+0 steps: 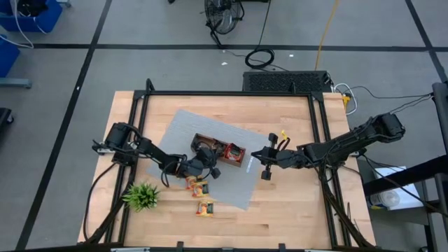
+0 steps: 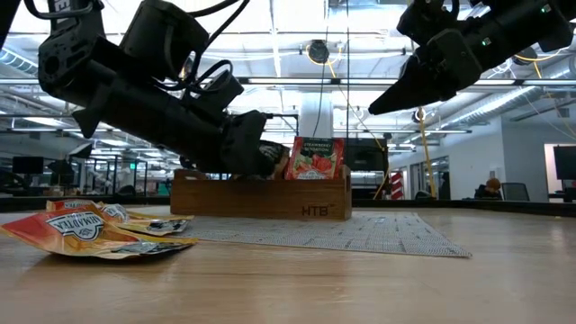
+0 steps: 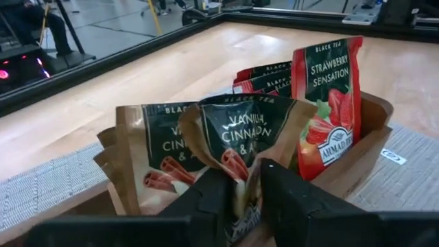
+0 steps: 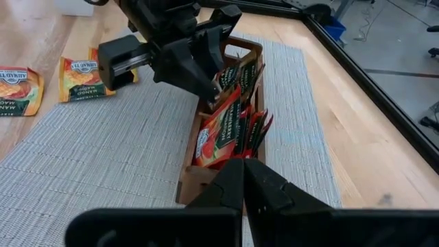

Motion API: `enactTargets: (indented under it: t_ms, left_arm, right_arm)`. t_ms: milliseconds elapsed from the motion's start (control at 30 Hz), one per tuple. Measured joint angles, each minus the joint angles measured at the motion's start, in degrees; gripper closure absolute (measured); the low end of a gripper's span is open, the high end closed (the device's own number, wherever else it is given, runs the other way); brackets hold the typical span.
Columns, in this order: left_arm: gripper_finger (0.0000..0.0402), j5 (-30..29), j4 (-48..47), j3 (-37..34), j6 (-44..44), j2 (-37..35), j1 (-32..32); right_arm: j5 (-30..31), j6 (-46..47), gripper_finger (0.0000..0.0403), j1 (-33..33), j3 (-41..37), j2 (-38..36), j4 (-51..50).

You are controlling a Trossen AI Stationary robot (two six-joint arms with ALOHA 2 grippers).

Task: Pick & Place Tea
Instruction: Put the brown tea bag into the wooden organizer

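A brown wooden tray [image 1: 236,158] lies on a grey mat [image 1: 241,189] and holds upright tea sachets. Red strawberry ones [image 3: 328,103] stand in its right end compartment. Dark vanilla-cinnamon ones [image 3: 154,161] stand in its middle compartment. My left gripper [image 3: 245,185] reaches into that middle compartment [image 1: 208,158], its fingers a little apart on either side of one dark sachet [image 3: 243,130]. My right gripper [image 1: 257,155] hovers shut above the mat, just right of the tray [image 4: 219,185], and holds nothing. Three orange-yellow sachets [image 1: 197,185] [image 1: 204,208] [image 2: 81,229] lie flat near the mat's near edge. My left gripper has the lower part [image 3: 240,202] of the curled vanilla-cinnamon sachet between its two fingers, which stand a little apart. Whether they touch it I cannot tell. The fingers slant down from the table's left. The sachet stands upright in the tray's middle compartment.
A small green spiky plant [image 1: 142,196] stands at the table's near left. A black frame [image 1: 318,140] runs around the table's edges. Bare wood lies to the near right of the mat [image 1: 287,210].
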Motion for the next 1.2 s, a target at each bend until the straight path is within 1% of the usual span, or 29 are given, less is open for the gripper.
enactTargets:
  t_ms: [167, 400, 500, 567, 667, 800, 933, 1033, 1067, 1100, 1200]
  left_arm:
    - [0.0253, 0.0, 0.4, 0.0, 0.4, 0.0, -1.0]
    - [0.0157, 0.0, 1.3, -0.1, 1.7, -0.1, -3.2]
    - [0.0126, 0.0, 0.8, -0.2, 3.8, -1.8, -4.3]
    - [0.0112, -2.2, 0.0, -0.2, 4.0, -3.8, -5.1]
    - [0.0101, -5.9, -2.8, -0.1, 6.5, -7.7, -5.9]
    - [0.0101, -9.4, -8.8, -0.1, 7.7, -12.3, -6.6]
    - [0.0112, -10.0, -16.5, -0.1, 5.6, -15.3, -6.5]
    - [0.0121, -9.8, -20.8, -0.1, 1.2, -15.8, -6.5]
    - [0.0124, -8.1, -22.3, -0.1, -0.8, -15.7, -6.6]
    - [0.0127, -4.5, -23.5, -0.1, -2.4, -15.7, -6.6]
    - [0.0132, 11.1, -25.6, -0.1, -6.3, -14.6, -5.7]
  right_arm:
    - [-0.1, 0.0, 0.0403, 0.0, 0.0, 0.0, 0.0]
    - [-0.2, 0.0, 0.0403, 0.0, 0.0, 0.0, 0.0]
    - [-0.2, 0.0, 0.0403, 0.0, 0.0, 0.0, 0.0]
    - [-0.2, 0.0, 0.0403, 0.0, 0.0, 0.0, 0.0]
    - [-0.2, 0.0, 0.0403, 0.0, 0.0, 0.0, 0.0]
    - [-0.2, 0.0, 0.0403, 0.0, 0.0, 0.0, 0.0]
    - [-0.2, 0.0, 0.0403, 0.0, 0.0, 0.0, 0.0]
    - [-0.2, 0.1, 0.0403, 0.0, 0.0, 0.0, -0.1]
    - [-0.2, 0.1, 0.0403, 0.0, 0.0, 0.0, -0.2]
    - [-0.2, 0.2, 0.0403, 0.0, 0.0, 0.0, -0.2]
    - [-0.2, 0.2, 0.0403, 0.0, 0.0, 0.0, -0.4]
